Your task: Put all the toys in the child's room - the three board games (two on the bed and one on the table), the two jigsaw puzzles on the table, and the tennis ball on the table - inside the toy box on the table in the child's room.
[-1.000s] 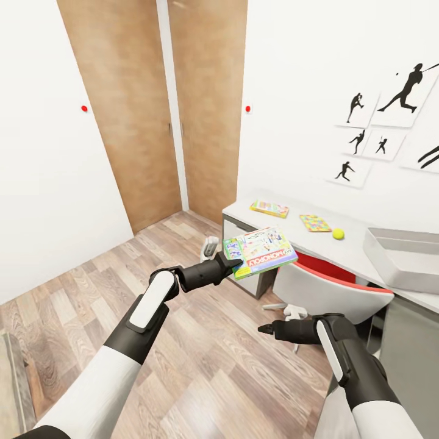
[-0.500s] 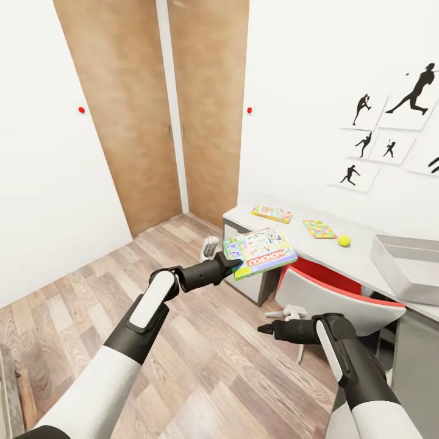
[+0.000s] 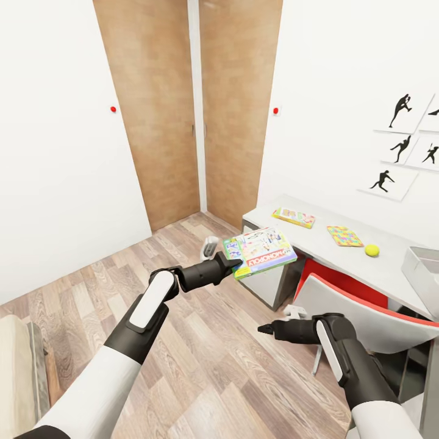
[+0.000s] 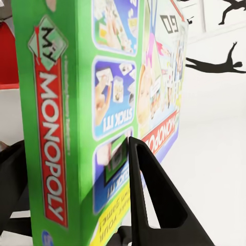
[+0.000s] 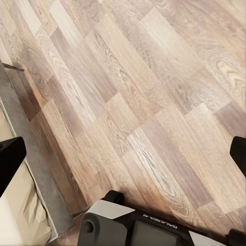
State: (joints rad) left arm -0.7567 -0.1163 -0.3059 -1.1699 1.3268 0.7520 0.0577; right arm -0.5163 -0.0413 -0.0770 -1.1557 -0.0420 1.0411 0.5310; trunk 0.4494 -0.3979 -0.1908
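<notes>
My left gripper is shut on the edge of a green Monopoly board game, held tilted in the air in front of the table's far left end. The left wrist view has the box clamped between the black fingers. On the table lie a flat yellow-green board game, a jigsaw puzzle and the tennis ball. The toy box's corner is at the right edge. My right gripper hangs open over the floor, its fingers wide apart. The bed's corner is lower left.
A red and white chair is tucked under the table beside my right arm. Wooden wardrobe doors fill the far corner. Baseball silhouette posters hang above the table. Wood-plank floor spreads to the left.
The whole view has turned left, so the table, posters and toy box sit further right in the picture and the bed corner has come in. Both arms hold the same pose.
</notes>
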